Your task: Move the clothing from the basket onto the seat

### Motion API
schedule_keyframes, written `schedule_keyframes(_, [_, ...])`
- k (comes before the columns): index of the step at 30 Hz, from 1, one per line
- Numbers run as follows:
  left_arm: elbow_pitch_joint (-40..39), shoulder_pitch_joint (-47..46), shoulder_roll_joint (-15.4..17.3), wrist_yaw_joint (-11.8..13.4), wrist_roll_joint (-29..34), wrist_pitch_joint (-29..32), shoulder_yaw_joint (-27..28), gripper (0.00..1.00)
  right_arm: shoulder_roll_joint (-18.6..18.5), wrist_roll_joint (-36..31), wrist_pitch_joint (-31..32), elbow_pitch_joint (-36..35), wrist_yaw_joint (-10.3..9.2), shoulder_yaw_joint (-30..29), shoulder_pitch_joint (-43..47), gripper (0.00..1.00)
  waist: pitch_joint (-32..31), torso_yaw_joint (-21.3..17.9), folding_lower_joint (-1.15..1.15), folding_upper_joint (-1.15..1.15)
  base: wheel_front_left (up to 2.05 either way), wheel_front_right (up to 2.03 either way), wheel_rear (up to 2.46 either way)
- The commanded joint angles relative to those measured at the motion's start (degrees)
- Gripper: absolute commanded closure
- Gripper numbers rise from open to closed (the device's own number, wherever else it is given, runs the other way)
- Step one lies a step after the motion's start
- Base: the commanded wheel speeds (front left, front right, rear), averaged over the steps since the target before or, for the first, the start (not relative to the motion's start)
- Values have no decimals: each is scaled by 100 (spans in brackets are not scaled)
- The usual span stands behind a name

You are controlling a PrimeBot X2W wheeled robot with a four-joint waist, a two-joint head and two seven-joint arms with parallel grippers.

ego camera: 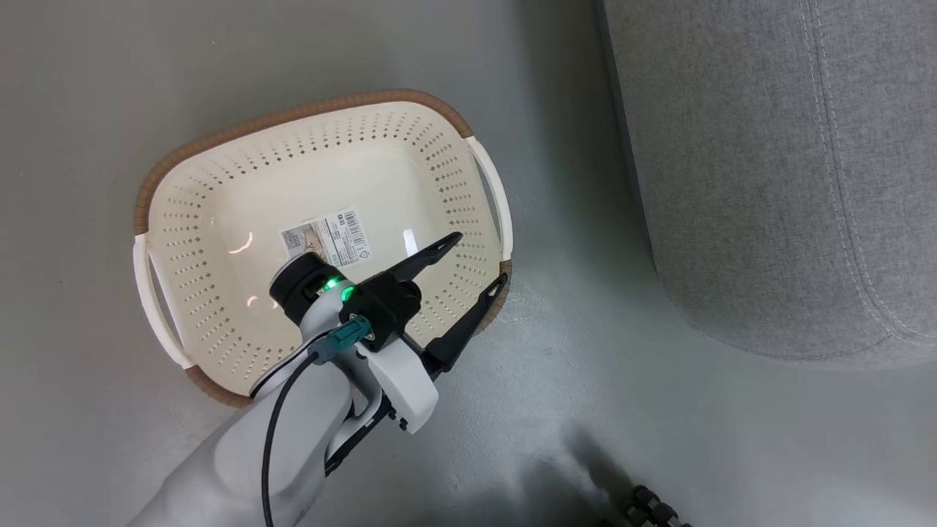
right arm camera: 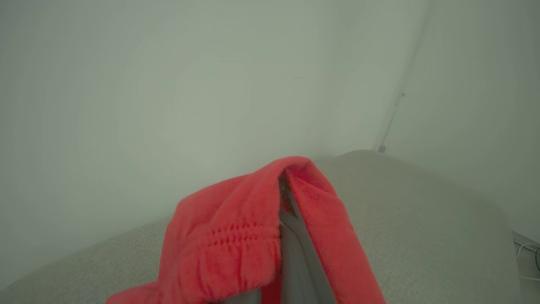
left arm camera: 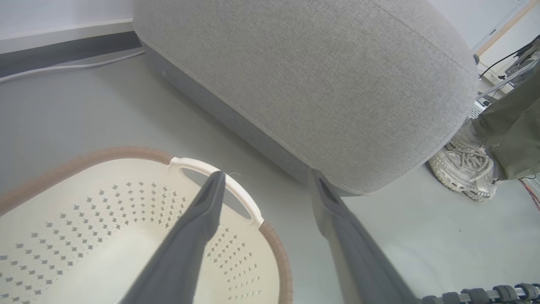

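**A:** Where was the clothing (right arm camera: 236, 236) at that point?

**B:** It was draped over the right pincer (right arm camera: 284, 190), which was clamped shut on it and held above the seat (right arm camera: 422, 219). Red fabric hung down both sides of the fingers.

**A:** So what could have gone wrong?

**B:** I judged that letting go might not have freed it. The cloth was folded over the fingertips, so it could have clung and been dragged along by the arm. It could also have landed near the seat's rounded edge and slid to the floor.

**A:** And the left pincer (ego camera: 481, 258)?

**B:** It was spread wide and holding nothing. One finger was over the inside of the basket (ego camera: 293, 117) and the other was by the rim. A careless reach downward could have clipped the white handle (left arm camera: 236, 188) and shoved the basket. The base looked bare around its barcode label (ego camera: 326, 238), so a grab there would likely have closed on plastic.

**A:** Anything else?

**B:** A person's shoe (left arm camera: 464, 169) stood just beside the seat's corner. A wide swing that way would have been risky.
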Motion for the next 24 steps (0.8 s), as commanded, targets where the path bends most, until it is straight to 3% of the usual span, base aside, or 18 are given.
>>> schedule_keyframes(1, [-61,38,-26,-38,-41,-24,117,0,-71,225,-54,56,7,105,368,100,-66,58,0,0,0,0,0])
schedule_keyframes(5, [-39,48,-81,-38,-82,-26,226,0,151,666,-138,253,7,524,936,100,-217,137,0,0,0,0,0])
schedule_keyframes(6, [-43,57,-89,-39,-79,-27,258,0,197,754,-153,259,7,640,1097,81,-263,153,0,0,0,0,0])
schedule_keyframes(7, [-46,72,-100,-39,-82,-27,291,0,242,868,-169,235,7,715,1253,53,-306,167,0,0,0,0,0])
schedule_keyframes(8, [-54,88,-111,-39,-77,-27,324,0,294,960,-180,207,7,833,1418,4,-356,183,0,0,0,0,0])
schedule_keyframes(9, [-55,111,-122,-39,-75,-27,349,0,330,1038,-187,174,7,945,1582,0,-406,195,0,0,0,0,0])
schedule_keyframes(16, [-88,295,-274,-40,-71,-27,457,0,390,1632,-203,-546,7,1472,2661,0,-774,323,0,0,0,0,0])
schedule_keyframes(24, [-72,540,-407,-41,-73,-28,678,0,564,1837,-204,-1247,7,1831,3627,0,-1261,489,0,0,0,0,0])
